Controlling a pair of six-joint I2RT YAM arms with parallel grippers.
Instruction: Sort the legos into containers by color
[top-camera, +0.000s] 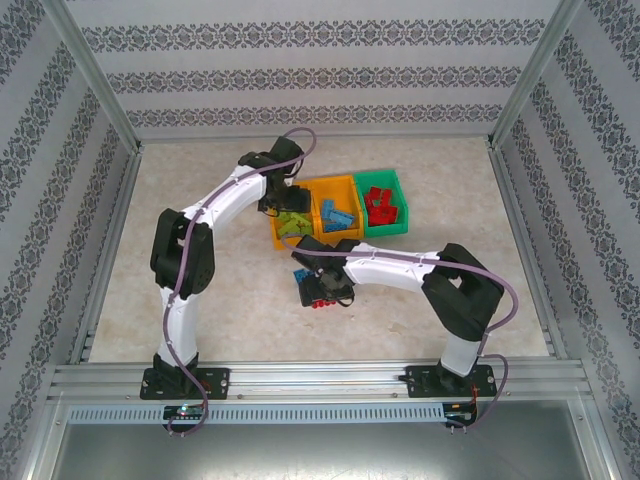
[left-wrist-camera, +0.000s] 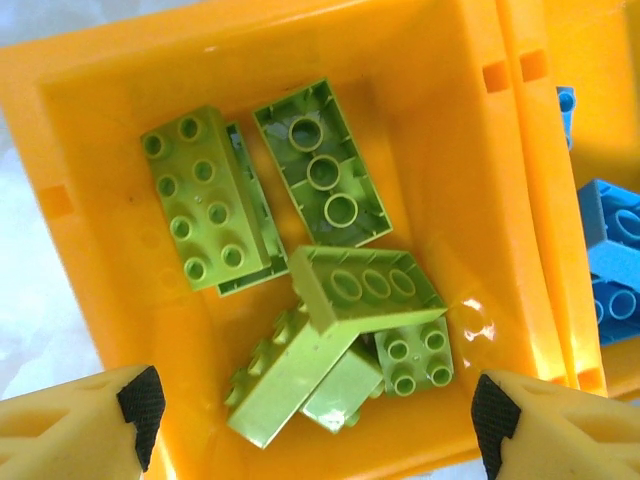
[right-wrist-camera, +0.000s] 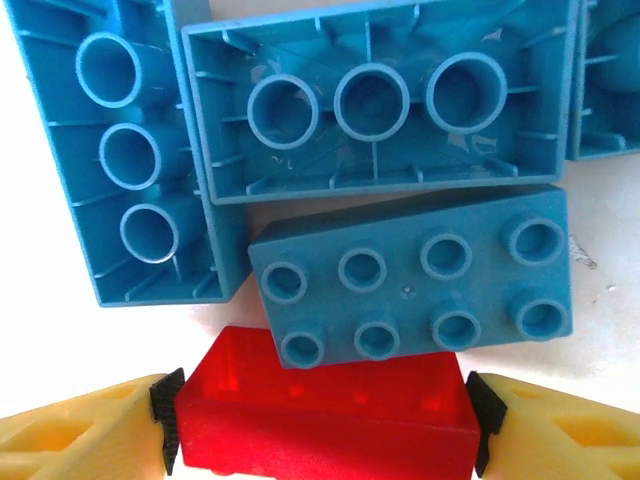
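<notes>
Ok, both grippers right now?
Left gripper: open, holding nothing.
Right gripper: closed on a red lego.

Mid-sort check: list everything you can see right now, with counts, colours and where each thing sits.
orange bins: two, orange, left and middle of the row
green bin: one, green, right end of the row
lime bricks: at least six, lime green, piled in the left orange bin
binned blue bricks: several, blue, in the middle orange bin
binned red bricks: several, red, in the green bin
loose blue bricks: at least three, blue, on the table in front of the bins
red brick: one, red, on the table beside the loose blue ones
table: one, beige
left hand: open, above the lime bricks
right hand: pads against both ends of the red brick
</notes>
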